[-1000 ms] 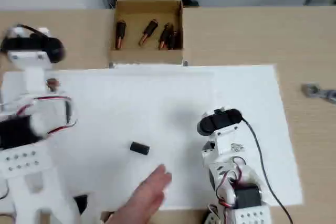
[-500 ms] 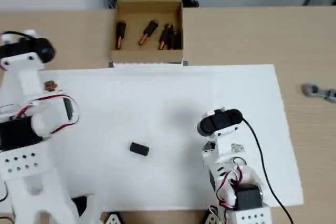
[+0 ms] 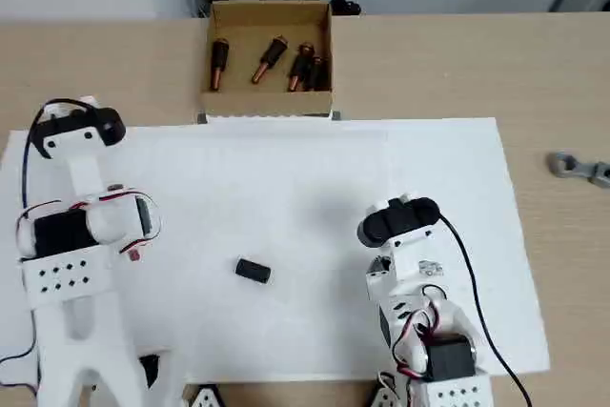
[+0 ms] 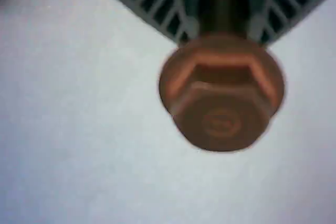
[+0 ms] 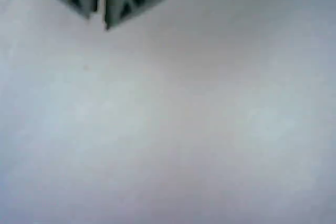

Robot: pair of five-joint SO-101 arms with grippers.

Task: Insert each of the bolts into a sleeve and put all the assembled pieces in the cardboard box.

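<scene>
l. gripper (image 4: 223,20) clamped on bolt (image 4: 221,95) by its shank, hex head left clear, prob. for carrying to the sleeve (image 3: 253,271), which lies apart on the sheet (image 3: 315,178). r. gripper (image 5: 102,17): fingers together, empty. box (image 3: 268,102) holds four assembled pcs (image 3: 272,56).

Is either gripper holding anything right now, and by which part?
The left gripper holds a copper bolt by its shank, hex head sticking out past the jaws. The right gripper is shut on nothing.
</scene>
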